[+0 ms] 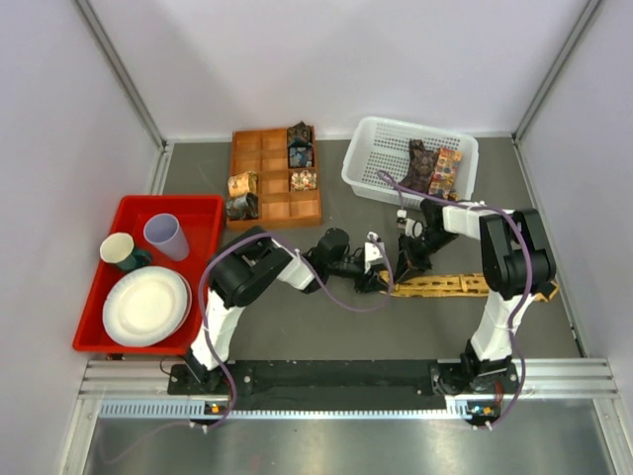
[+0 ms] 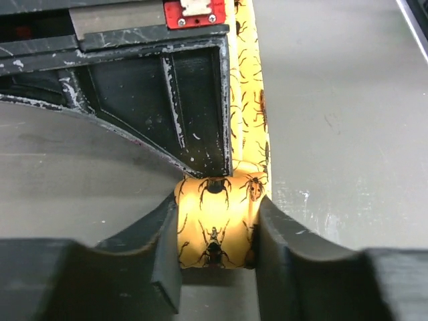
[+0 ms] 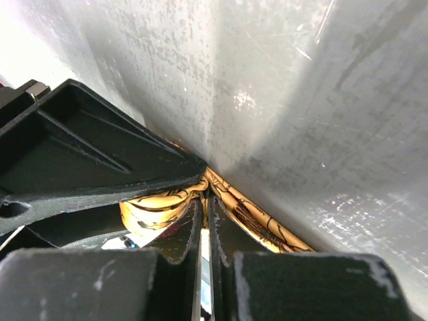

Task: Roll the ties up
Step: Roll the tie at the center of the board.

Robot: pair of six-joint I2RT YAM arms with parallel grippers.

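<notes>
A golden-yellow tie (image 1: pixel 457 285) with dark beetle markings lies flat on the grey table and runs right from the two grippers. Its near end is wound into a small roll (image 2: pixel 215 224). My left gripper (image 2: pixel 217 249) is shut on that roll, one finger against each side. The unrolled strip (image 2: pixel 251 87) leads away past the right arm's black fingers (image 2: pixel 167 100). My right gripper (image 3: pixel 206 195) is shut, with its tips pressed down at the tie (image 3: pixel 257 217) right beside the roll (image 3: pixel 152 208). From above, the left gripper (image 1: pixel 380 280) and right gripper (image 1: pixel 407 265) meet mid-table.
An orange-brown compartment tray (image 1: pixel 267 148) at the back holds several rolled ties (image 1: pixel 300 145). A white mesh basket (image 1: pixel 376 148) to its right holds loose multicoloured ties (image 1: pixel 432 168). A red bin (image 1: pixel 129 213) at the left carries two cups and a white plate (image 1: pixel 146 305).
</notes>
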